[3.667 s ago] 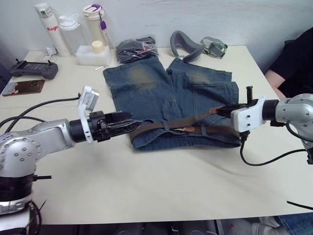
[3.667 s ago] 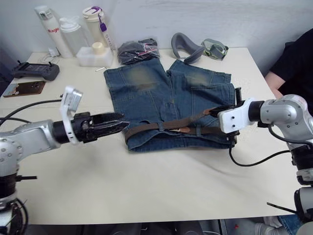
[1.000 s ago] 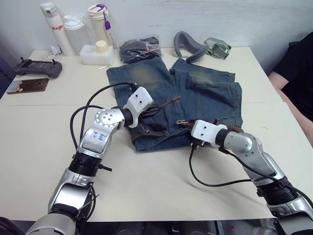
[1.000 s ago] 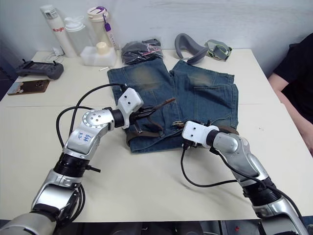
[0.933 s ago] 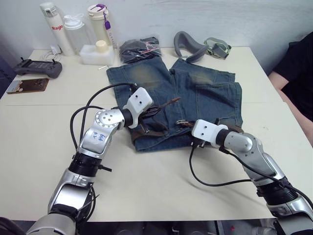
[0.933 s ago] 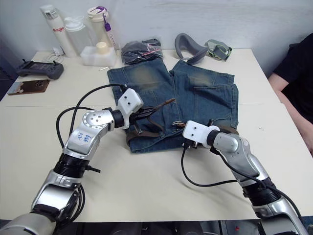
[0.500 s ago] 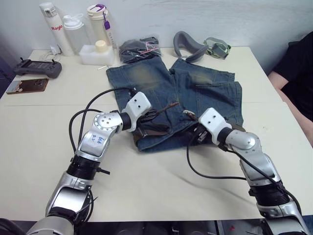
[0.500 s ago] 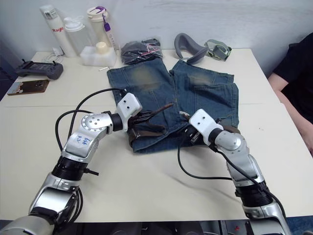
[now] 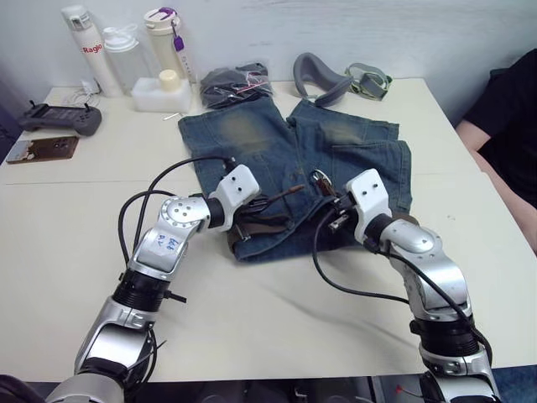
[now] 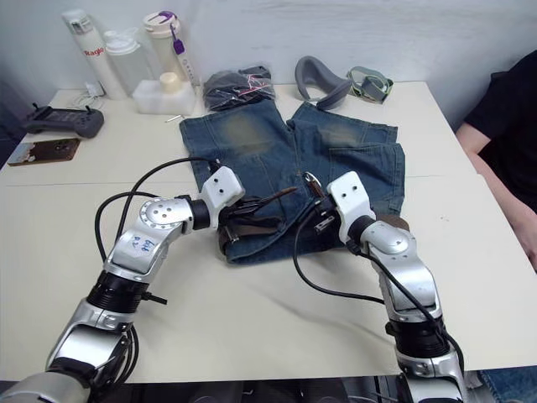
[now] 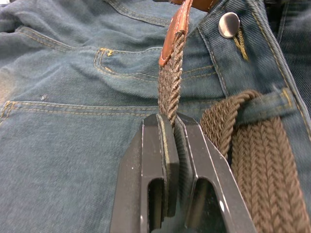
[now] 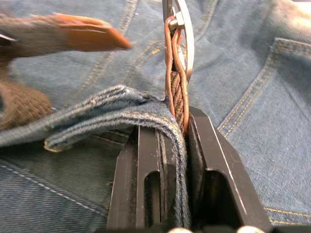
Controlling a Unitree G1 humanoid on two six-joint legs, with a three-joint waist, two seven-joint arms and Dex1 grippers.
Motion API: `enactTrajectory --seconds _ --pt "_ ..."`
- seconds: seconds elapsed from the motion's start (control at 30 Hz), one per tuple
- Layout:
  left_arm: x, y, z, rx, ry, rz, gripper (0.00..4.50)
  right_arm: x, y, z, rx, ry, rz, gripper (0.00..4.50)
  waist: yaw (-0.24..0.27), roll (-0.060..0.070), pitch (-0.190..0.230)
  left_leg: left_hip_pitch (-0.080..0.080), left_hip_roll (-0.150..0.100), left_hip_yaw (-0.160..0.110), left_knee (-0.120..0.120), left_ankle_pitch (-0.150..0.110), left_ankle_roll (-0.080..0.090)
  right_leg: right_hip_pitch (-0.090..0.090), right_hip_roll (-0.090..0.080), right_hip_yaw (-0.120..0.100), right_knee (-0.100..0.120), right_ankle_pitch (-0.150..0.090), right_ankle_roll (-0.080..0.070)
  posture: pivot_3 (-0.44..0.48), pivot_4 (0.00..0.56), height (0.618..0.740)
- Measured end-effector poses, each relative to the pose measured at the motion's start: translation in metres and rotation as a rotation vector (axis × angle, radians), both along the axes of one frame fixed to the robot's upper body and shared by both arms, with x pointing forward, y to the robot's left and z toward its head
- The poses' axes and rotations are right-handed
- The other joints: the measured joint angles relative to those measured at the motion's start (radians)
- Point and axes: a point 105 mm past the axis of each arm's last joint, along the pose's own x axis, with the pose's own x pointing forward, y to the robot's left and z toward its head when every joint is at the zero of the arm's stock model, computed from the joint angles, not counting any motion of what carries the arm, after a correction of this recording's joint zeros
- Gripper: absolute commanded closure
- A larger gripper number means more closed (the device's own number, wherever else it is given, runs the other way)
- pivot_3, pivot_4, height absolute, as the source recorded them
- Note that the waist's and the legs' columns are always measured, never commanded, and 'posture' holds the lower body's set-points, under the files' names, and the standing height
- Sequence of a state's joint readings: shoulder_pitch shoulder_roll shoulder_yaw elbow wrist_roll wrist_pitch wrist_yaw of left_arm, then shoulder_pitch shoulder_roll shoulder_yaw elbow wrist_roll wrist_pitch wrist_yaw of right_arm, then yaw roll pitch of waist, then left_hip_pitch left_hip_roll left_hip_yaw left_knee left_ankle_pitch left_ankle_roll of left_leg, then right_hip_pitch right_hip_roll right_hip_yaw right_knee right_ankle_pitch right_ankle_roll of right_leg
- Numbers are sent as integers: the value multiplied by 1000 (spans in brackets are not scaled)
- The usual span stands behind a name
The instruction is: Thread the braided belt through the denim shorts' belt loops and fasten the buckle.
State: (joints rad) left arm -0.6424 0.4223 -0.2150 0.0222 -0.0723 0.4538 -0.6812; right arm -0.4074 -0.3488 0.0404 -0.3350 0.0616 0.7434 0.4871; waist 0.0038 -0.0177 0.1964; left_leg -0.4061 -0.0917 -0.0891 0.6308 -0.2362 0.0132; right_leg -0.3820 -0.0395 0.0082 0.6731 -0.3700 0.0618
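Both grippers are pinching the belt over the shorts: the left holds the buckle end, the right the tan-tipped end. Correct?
Swapped. The left wrist view shows the left gripper shut on the belt just below its tan tip; the right wrist view shows the right gripper shut on the buckle end, over the shorts.

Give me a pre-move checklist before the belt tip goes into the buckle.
1. Left gripper shut on the braided belt just behind its tan tip: ok.
2. Right gripper holds the strap just below the buckle: ok.
3. Right gripper free of cloth: not ok, a fold of the denim shorts is pinched too.
4. Tip lined up with buckle: not ok, still apart.
5. Belt through every loop: cannot tell.
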Motion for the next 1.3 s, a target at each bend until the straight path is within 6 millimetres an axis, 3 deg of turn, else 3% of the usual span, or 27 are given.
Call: enactTrajectory --seconds 0.33,0.73,1.3 --pt "3 -7 -1 -21 5 -4 4500 -4 6 2 -37 -16 30 4493 -6 0 0 0 0 0 0 0 0 -1 0 0 1 0 0 0 150 740" --pt "2 -15 0 -54 13 -15 4500 -5 -3 -9 -108 -21 17 4493 -4 0 0 0 0 0 0 0 0 -1 0 0 1 0 0 0 150 740" --pt "-1 -32 0 -95 27 -38 4500 -12 11 -11 -271 -122 154 4493 -5 0 0 0 0 1 0 0 -1 -1 0 0 1 0 0 0 150 740"
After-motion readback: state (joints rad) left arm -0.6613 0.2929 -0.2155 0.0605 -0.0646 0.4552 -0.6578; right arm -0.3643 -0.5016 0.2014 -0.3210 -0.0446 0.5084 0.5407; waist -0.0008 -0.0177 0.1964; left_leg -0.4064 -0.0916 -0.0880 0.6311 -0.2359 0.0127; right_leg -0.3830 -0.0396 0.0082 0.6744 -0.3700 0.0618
